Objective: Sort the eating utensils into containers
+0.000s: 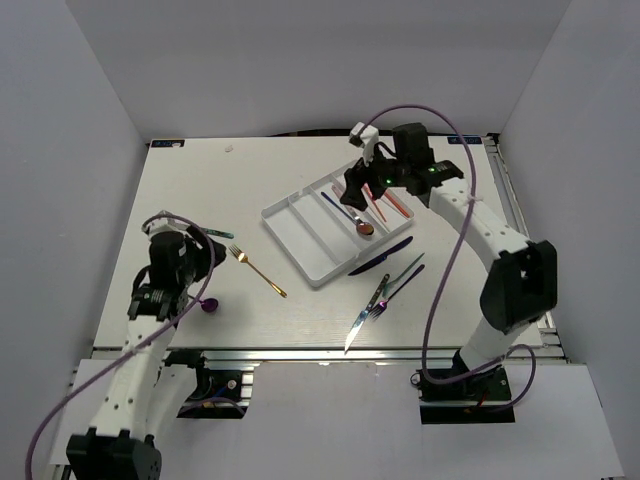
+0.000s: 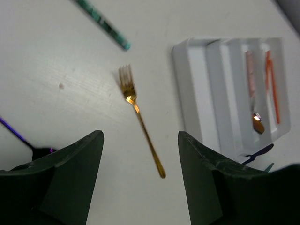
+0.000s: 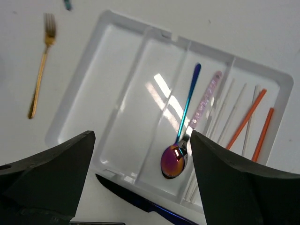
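The white cutlery tray (image 1: 300, 225) lies mid-table. It holds an iridescent spoon (image 3: 180, 140), a pink-handled utensil (image 3: 206, 101) and orange chopsticks (image 3: 246, 119). My right gripper (image 1: 356, 190) hovers over the tray, open and empty; in its wrist view (image 3: 140, 180) the spoon bowl sits just inside the right finger. A gold fork (image 1: 258, 270) lies left of the tray. My left gripper (image 1: 203, 256) is open and empty above the table; the fork's handle end (image 2: 159, 171) lies between its fingers. A dark blue knife (image 1: 380, 256), iridescent forks (image 1: 395, 285) and a silver knife (image 1: 354, 332) lie right of and below the tray.
A purple-bowled spoon (image 1: 208, 305) lies by the left arm near the front edge. A teal-handled utensil (image 1: 213, 233) lies behind the left gripper and shows in the left wrist view (image 2: 101, 22). The tray's two left compartments (image 3: 117, 93) hold nothing.
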